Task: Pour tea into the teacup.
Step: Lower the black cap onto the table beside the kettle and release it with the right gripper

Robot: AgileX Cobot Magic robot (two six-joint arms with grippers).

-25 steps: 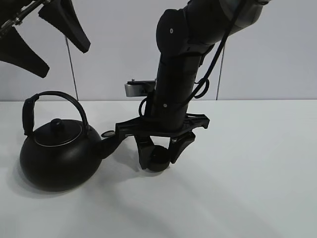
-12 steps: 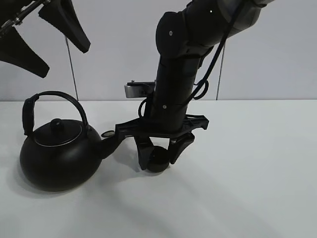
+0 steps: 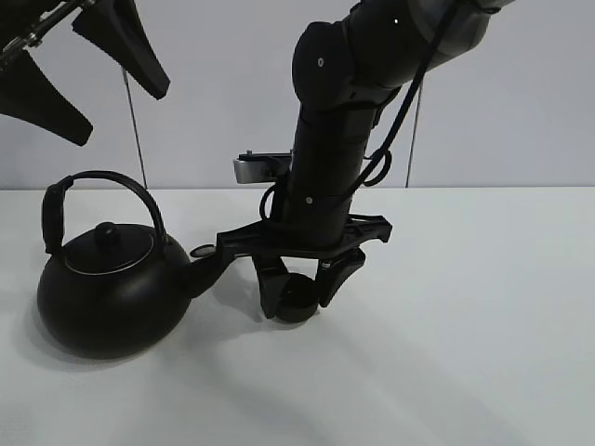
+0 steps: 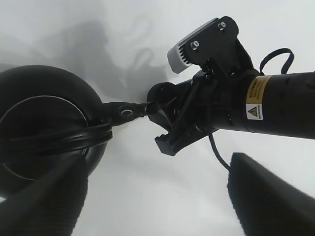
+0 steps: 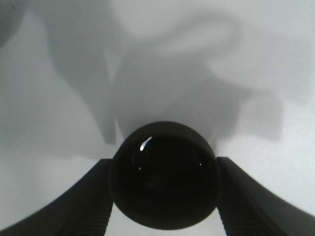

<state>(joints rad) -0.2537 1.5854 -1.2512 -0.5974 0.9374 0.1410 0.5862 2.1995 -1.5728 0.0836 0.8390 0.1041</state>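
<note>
The teacup point(image 3: 297, 306), a small round black bowl with a glossy inside point(image 5: 165, 187), is just right of the kettle's spout point(image 3: 210, 269). My right gripper point(image 3: 300, 295) points down and is shut on it, one finger point(image 5: 74, 206) on each side. I cannot tell whether the cup touches the table. The big black kettle point(image 3: 107, 297) with its arched handle stands at the left; it also fills one side of the left wrist view point(image 4: 44, 123). My left gripper point(image 3: 119, 111) hangs open high above the kettle, holding nothing.
The white table point(image 3: 465, 325) stretches bare to the right and front. A pale wall with thin vertical seams stands behind. The right arm's thick black column point(image 3: 325, 158) rises from the middle of the scene.
</note>
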